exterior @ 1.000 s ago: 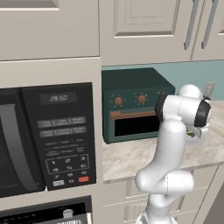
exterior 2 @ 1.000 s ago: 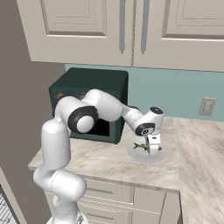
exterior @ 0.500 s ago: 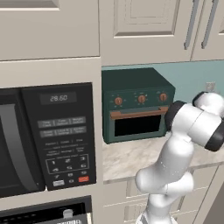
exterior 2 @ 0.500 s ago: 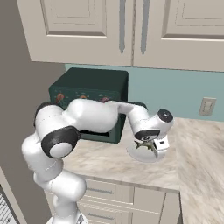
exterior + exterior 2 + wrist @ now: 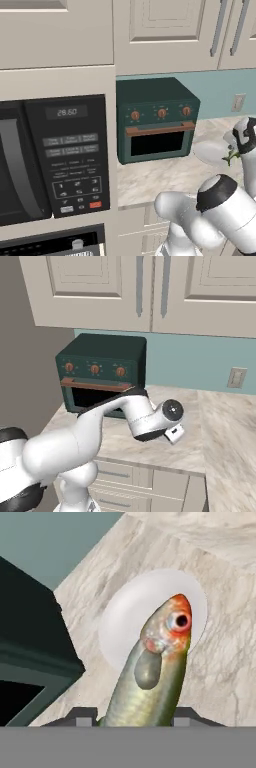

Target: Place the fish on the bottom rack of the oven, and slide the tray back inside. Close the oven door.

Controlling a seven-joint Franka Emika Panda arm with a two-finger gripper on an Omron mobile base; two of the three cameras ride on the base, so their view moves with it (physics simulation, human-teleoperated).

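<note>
- gripper is clamped on the fish, head pointing away from the hand
- fish hangs above a white plate on the marble tabletop, right by the green toaster oven

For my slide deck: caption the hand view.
Gripper holds a fish above a white plate on the marble counter.

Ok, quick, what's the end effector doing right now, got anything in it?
End effector: closed on the greenish-silver fish with the orange-red head, held above the round white plate on the marble counter.
</note>
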